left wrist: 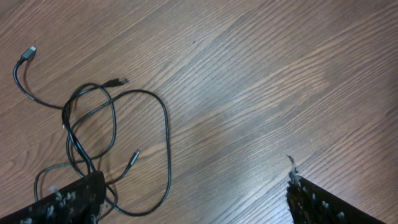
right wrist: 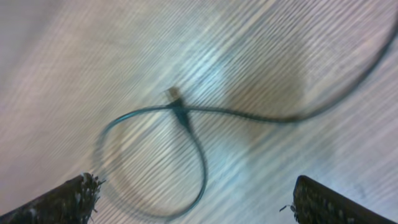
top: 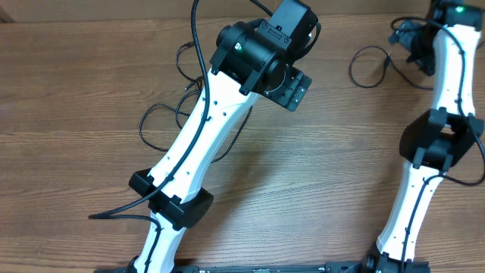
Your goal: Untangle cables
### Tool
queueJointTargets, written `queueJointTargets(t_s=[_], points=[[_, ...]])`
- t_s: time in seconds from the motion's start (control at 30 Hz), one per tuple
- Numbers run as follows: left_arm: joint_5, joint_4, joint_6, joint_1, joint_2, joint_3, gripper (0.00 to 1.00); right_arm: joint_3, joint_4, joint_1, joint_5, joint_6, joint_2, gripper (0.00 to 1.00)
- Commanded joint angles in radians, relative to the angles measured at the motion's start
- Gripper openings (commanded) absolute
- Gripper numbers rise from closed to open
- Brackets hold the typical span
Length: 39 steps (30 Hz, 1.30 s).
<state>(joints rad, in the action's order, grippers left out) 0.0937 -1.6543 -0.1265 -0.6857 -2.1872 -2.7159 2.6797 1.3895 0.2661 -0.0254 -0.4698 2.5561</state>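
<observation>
A tangle of thin black cables (left wrist: pixel 93 130) lies on the wooden table, with small plug tips (left wrist: pixel 27 53) sticking out; from overhead the same tangle (top: pixel 161 114) is left of my left arm and partly hidden under it. My left gripper (left wrist: pixel 193 205) is open above the table. Its left finger (left wrist: pixel 68 199) overlaps the tangle's lower strands, and nothing is gripped. A separate single cable (right wrist: pixel 186 118) forms one crossed loop, seen from overhead at the far right (top: pixel 369 68). My right gripper (right wrist: pixel 196 202) hangs open above that loop, holding nothing; this view is blurred.
Thick black cords run along the white arms, one of them (top: pixel 198 45) crossing near the tangle. The right arm (top: pixel 424 152) stands along the table's right side. The left arm (top: pixel 197 136) slants across the middle of the wooden table (top: pixel 326 167).
</observation>
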Motion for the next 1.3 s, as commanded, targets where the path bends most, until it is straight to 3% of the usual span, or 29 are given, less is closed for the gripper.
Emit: queueJointTargets(t_s=[0.0,0.17,0.7,1.07,1.27], points=[[-0.005,-0.006,0.015,0.007,0.004,-0.002,0.92,0.032,0.058,0.002,0.06,-0.099,-0.093,1.0],[-0.005,-0.005,0.015,0.007,0.004,-0.002,0.91,0.007,0.106,-0.016,0.093,-0.217,-0.093,1.0],[-0.005,-0.025,0.039,0.007,0.004,-0.002,0.9,-0.261,-0.143,-0.158,0.079,-0.219,-0.091,1.0],[-0.005,-0.035,0.051,0.007,0.004,-0.002,0.89,-0.505,-0.344,-0.164,0.08,-0.218,-0.091,1.0],[-0.005,-0.035,0.053,0.007,0.004,-0.002,0.88,-0.531,-0.435,-0.165,0.08,-0.203,-0.091,1.0]])
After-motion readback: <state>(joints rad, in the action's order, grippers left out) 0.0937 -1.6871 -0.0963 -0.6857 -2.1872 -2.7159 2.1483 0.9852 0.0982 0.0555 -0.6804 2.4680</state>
